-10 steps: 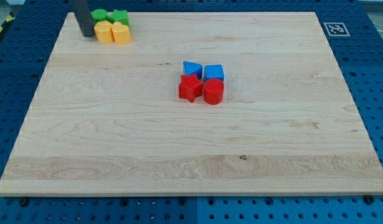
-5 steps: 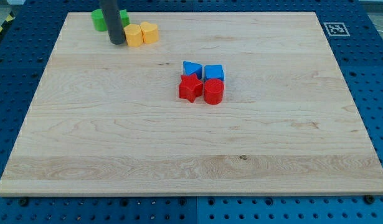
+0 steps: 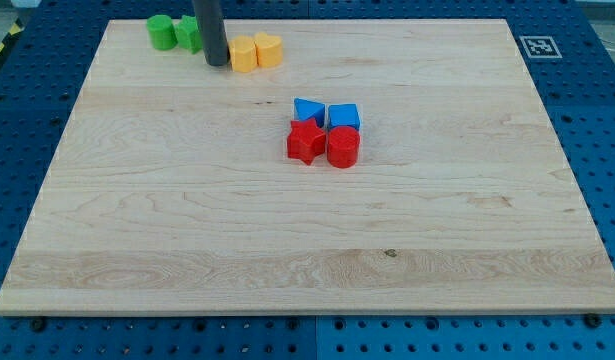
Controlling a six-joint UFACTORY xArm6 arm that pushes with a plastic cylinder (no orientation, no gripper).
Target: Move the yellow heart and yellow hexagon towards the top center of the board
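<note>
Two yellow blocks sit side by side near the view's top, left of centre: one (image 3: 244, 54) touches my rod, the other (image 3: 268, 49) lies to its right. The right one is the heart and the left one the hexagon. My tip (image 3: 217, 63) rests on the board against the left side of the left yellow block. Two green blocks, one (image 3: 162, 31) at the view's top left and another (image 3: 189, 33) partly hidden behind the rod, lie just left of the rod.
In the board's middle stands a tight cluster: a blue triangular block (image 3: 307, 110), a blue cube (image 3: 343, 116), a red star (image 3: 306, 142) and a red cylinder (image 3: 343, 146). A fiducial tag (image 3: 538, 46) marks the board's top right corner.
My tip has slid to the view's right along the top edge, pushing both yellow blocks right with it. The green blocks stayed behind at the top left.
</note>
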